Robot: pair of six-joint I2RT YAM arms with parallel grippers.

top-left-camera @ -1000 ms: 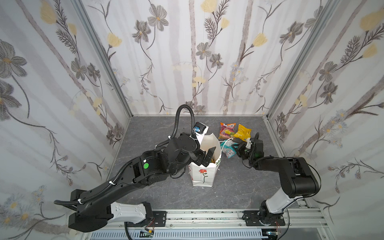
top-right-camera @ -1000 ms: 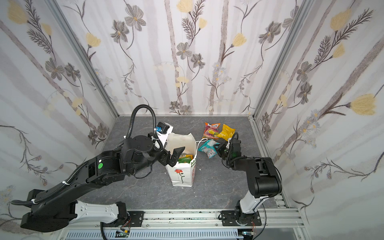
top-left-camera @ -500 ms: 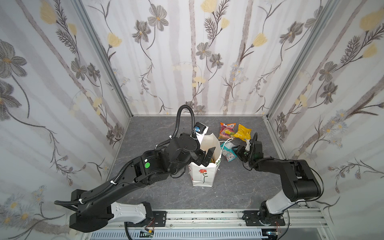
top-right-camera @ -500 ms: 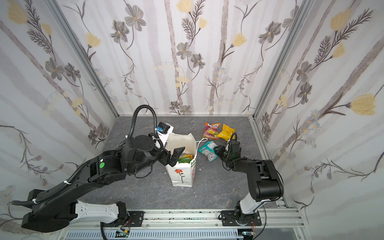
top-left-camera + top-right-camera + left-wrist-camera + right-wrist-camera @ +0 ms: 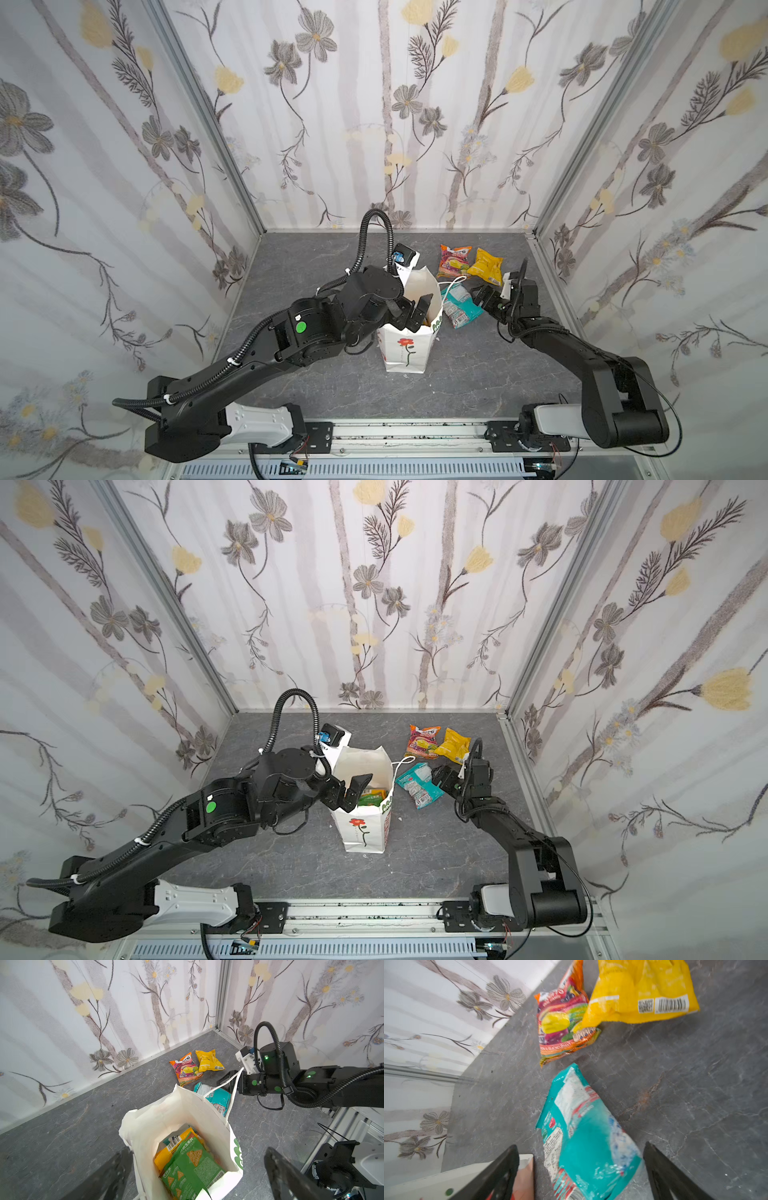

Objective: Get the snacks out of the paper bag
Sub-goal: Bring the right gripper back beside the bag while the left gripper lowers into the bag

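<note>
White paper bag (image 5: 365, 833) stands upright on the grey table (image 5: 316, 257), holding a green packet (image 5: 191, 1165) over an orange packet (image 5: 166, 1153), and the left gripper (image 5: 353, 791) hangs at its open mouth with jaws spread wide. Just beside the bag lies the teal packet (image 5: 459, 307), the right gripper (image 5: 482, 297) parted around its near end without pinching it. Further back, the orange-pink packet (image 5: 454, 261) and yellow packet (image 5: 485, 266) lie touching.

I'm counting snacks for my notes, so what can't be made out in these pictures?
1. Left wrist view: whatever lies under the green packet, covered by it and the walls of the paper bag.
2. Right wrist view: print on the teal packet is blurred; one end is cut off by the picture's edge.
</note>
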